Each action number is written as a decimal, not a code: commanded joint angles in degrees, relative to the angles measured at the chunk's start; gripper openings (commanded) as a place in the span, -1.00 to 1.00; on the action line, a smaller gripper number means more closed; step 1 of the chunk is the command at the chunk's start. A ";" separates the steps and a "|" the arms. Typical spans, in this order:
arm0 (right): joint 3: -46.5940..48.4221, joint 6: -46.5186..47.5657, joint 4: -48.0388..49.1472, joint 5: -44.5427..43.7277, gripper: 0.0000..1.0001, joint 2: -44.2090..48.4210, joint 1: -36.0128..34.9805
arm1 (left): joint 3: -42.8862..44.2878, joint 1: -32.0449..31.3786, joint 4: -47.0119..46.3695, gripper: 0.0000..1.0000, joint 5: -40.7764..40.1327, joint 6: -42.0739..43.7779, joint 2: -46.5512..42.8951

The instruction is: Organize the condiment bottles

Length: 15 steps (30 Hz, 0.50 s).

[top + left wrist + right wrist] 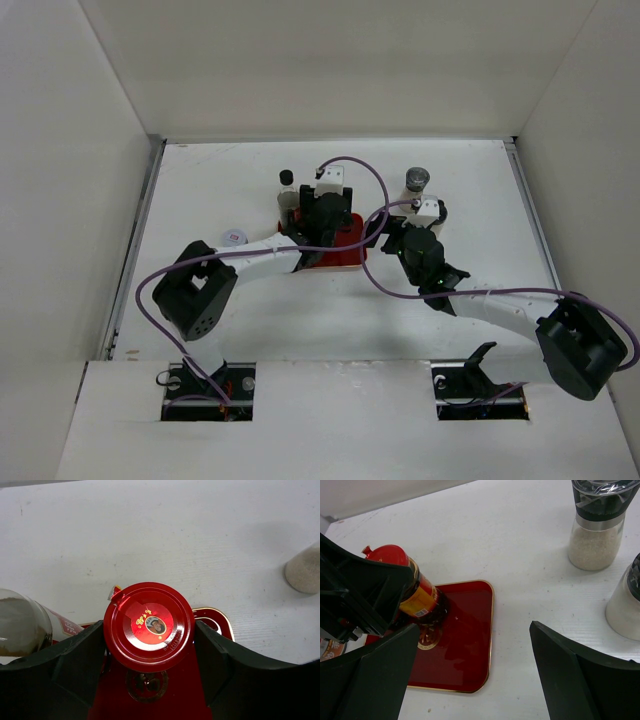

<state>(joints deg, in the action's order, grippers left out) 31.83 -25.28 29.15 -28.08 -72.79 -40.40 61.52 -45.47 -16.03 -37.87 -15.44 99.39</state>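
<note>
left gripper [149,631] is closed on the red-capped jar [417,599]. in the left wrist view both black fingers [80,655] sit tight against either side of the lid, no gap i can see. the jar is over the back-middle part of the red tray [467,600], right by the gold emblem. it looks like it's standing on the tray, but i can't tell if the base is fully down.

right gripper [475,625] is wide open with nothing in it, hanging over the tray's right edge and the table.

further out, two shakers [595,535] with white grains stand off the tray to the right. a tall dark-capped clear bottle [287,186] is at the tray's back-left corner, and a pale-lidded jar [234,238] sits out on the left.

my guess on handling: the jar looks like glass, so stiff, breakable and slick on the sides, and probably a bit heavy if it's full. i'd grip just under the lid, where the rim stops it sliding through. same for the shakers: take the waist below the dark top, and don't tip them.
</note>
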 commanded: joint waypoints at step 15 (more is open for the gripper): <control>-0.02 0.23 4.25 0.13 0.98 0.81 0.02 | 1.15 -0.01 -7.96 0.61 -5.38 1.11 -2.80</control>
<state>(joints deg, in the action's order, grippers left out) 31.83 -25.26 29.17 -28.08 -72.79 -40.40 61.49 -45.50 -19.55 -41.85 -14.68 99.44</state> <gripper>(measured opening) 0.986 0.793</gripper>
